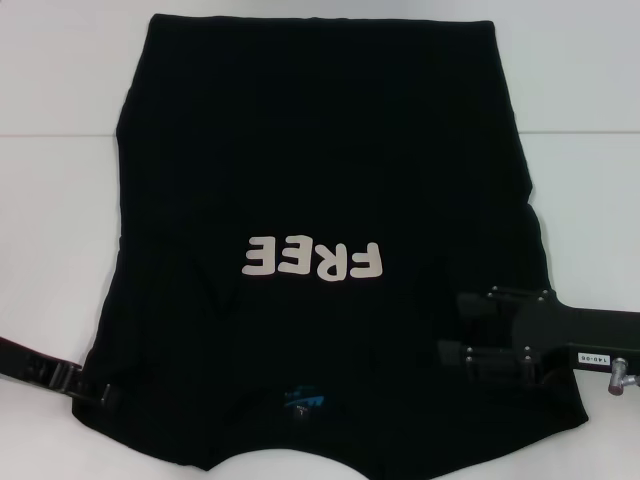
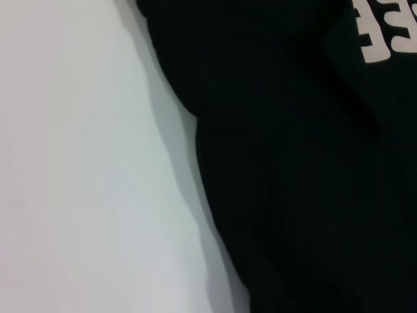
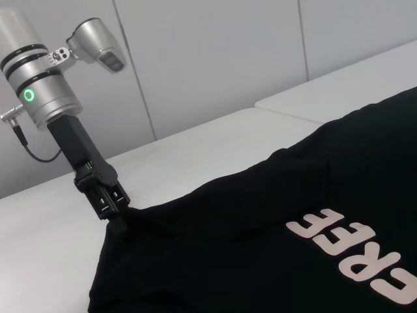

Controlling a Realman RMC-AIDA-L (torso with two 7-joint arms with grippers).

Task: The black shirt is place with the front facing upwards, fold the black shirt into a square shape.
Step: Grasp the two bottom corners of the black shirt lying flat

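The black shirt (image 1: 320,170) lies spread front-up on the white table (image 1: 60,220), its white FREE lettering (image 1: 311,260) upside down to me and its blue neck label (image 1: 303,402) near the front edge. My left gripper (image 1: 103,394) is at the shirt's near left edge. In the right wrist view the left gripper (image 3: 119,222) is open at the shirt (image 3: 260,261) there, and the cloth rises slightly to its tips. My right gripper (image 1: 456,325) hovers over the shirt's near right side, its two fingers apart. The left wrist view shows only the shirt (image 2: 293,169) and the table (image 2: 85,163).
A seam (image 1: 580,133) between two tabletop panels runs across the table behind the shirt's middle. A pale panelled wall (image 3: 215,59) stands beyond the table's left side. Bare white table surface lies on both sides of the shirt.
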